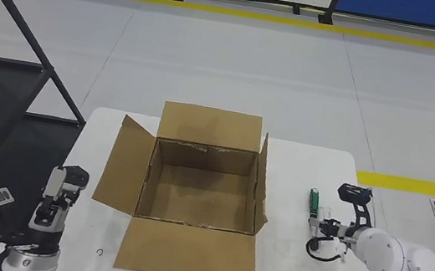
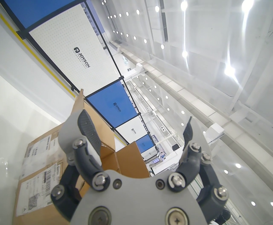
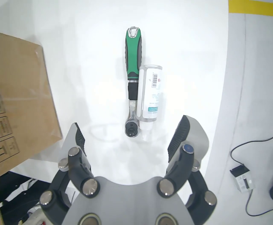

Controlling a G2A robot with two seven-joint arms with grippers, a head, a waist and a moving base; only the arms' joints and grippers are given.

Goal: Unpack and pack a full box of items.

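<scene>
An open cardboard box (image 1: 200, 192) stands mid-table with its flaps spread; its inside looks bare. To its right lie a green-handled ratchet wrench (image 3: 133, 70) and a clear bottle with a white label (image 3: 151, 93), side by side and touching; the wrench (image 1: 313, 202) also shows from above. My right gripper (image 3: 130, 136) hovers open just short of the ratchet head, nothing between its fingers. My left gripper (image 2: 136, 125) is open at the table's near left corner, tilted up toward the ceiling, with the box's labelled side (image 2: 42, 166) beside it.
The white table (image 1: 283, 264) has free room around the box. Its right edge (image 3: 221, 106) runs close to the bottle. On the floor to the right lie a cable and a small grey device (image 3: 243, 179). A black frame (image 1: 8, 62) stands at the left.
</scene>
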